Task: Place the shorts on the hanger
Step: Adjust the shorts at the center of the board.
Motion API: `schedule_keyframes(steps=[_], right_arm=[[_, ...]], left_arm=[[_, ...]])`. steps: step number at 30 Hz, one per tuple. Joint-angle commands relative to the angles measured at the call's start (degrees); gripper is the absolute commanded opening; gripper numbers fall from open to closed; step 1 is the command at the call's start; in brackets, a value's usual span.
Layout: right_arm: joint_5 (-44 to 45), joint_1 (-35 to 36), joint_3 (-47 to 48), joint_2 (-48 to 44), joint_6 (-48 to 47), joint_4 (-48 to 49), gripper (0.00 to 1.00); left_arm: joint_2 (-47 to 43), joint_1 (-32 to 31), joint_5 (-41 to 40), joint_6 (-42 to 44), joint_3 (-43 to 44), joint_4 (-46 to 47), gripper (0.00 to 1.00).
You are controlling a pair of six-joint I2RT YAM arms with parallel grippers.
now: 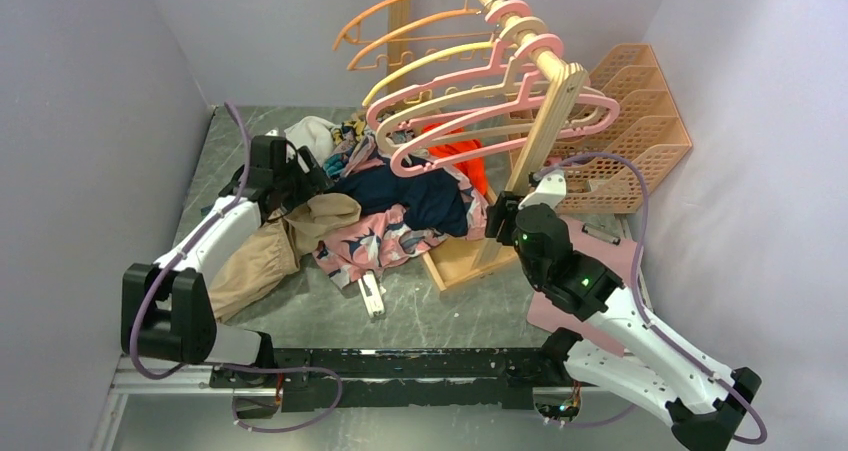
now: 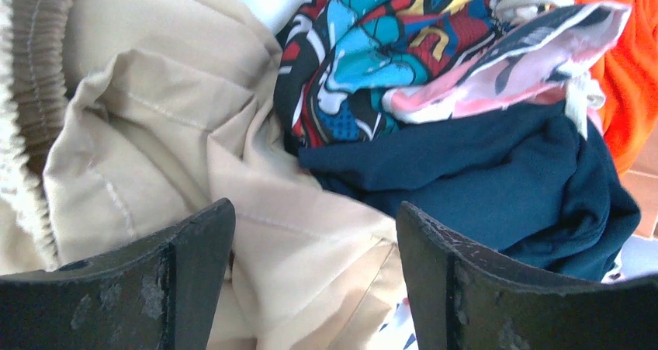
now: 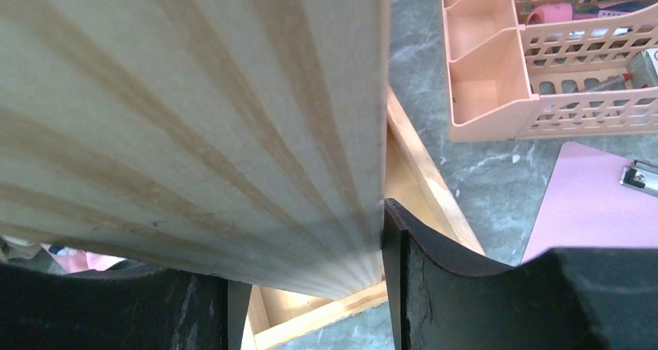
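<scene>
**While the shorts lie in the heap, one gripper clasps the rack post**

Where the grey table (image 1: 450, 311) spreads out under both arms, the wooden rack (image 1: 545, 111) is the biggest thing on it. One of its slanted posts (image 3: 194, 117) runs down between the jaws of the right gripper (image 3: 306, 265). Those jaws are about half closed around the post. The right finger (image 3: 434, 272) touches its edge and the wood fills the gap, so the post is what they hold.

To the right of those jaws, a little way off, stands an orange slotted tray (image 3: 496, 94). A pink clipboard (image 3: 582, 202) lies flat on the table nearer to them.

Between the two grippers sits a heap of clothes. The left gripper (image 2: 314, 210) hangs over its left end with its jaws wide apart and nothing pinched. A tan garment (image 2: 155, 133) lies directly under and between the fingers. Just ahead of the jaws to the right is a dark navy garment (image 2: 496, 179), and a bright comic-print cloth (image 2: 372, 47) lies beyond it.

The shorts (image 1: 385, 241), pink with a dark and white print, are crumpled on the table on the near side of the heap. They lie right of the left jaws and left of the right jaws, partly under the navy garment. Neither gripper touches them.

The pink hanger (image 1: 543, 43) hangs by its hook on the rack's rail with other pink, yellow and orange hangers. It is above and beyond the right jaws and well apart from the left ones. A small white peg (image 1: 372, 296) lies on the table near the shorts.
</scene>
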Motion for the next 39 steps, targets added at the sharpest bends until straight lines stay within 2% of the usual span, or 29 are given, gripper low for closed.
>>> schedule_keyframes(steps=[1, 9, 13, 18, 23, 24, 33, 36, 39], right_arm=[[-7.4, 0.1, -2.7, 7.2, -4.4, 6.5, 0.28], [-11.6, 0.6, -3.6, 8.8, -9.9, 12.9, 0.13], [-12.5, 0.7, -2.7, 9.4, -11.1, 12.5, 0.12], [-12.5, 0.8, -4.4, 7.2, -9.6, 10.2, 0.13], [-12.4, 0.8, -5.9, 5.6, -6.1, 8.0, 0.14], [-12.4, 0.8, -6.4, 5.3, -4.9, 7.5, 0.14], [-12.0, 0.8, -7.1, 2.8, -0.8, 4.2, 0.19], [-12.0, 0.8, -6.4, 2.4, -0.5, 3.1, 0.24], [-11.9, 0.8, -5.6, 2.4, -0.2, 2.2, 0.35]], left_arm=[[-4.1, 0.4, 0.0, 3.2, -2.8, -0.5, 0.80], [-4.9, 0.5, 2.2, 2.8, -4.8, 1.3, 0.78], [-4.9, 0.5, 4.0, 1.5, -3.5, 2.3, 0.82], [-2.1, 0.4, 7.3, -0.8, 2.8, 4.2, 0.88], [4.1, -3.4, 4.8, 0.1, 10.7, 4.7, 0.93], [5.9, -4.3, 3.7, 0.5, 12.5, 4.6, 0.98], [24.7, -9.4, 2.1, 3.3, 29.0, -0.2, 1.00], [28.8, -12.2, 1.8, 5.1, 32.3, -1.1, 0.99], [31.8, -14.5, -1.8, 5.8, 34.4, -1.9, 0.99]])
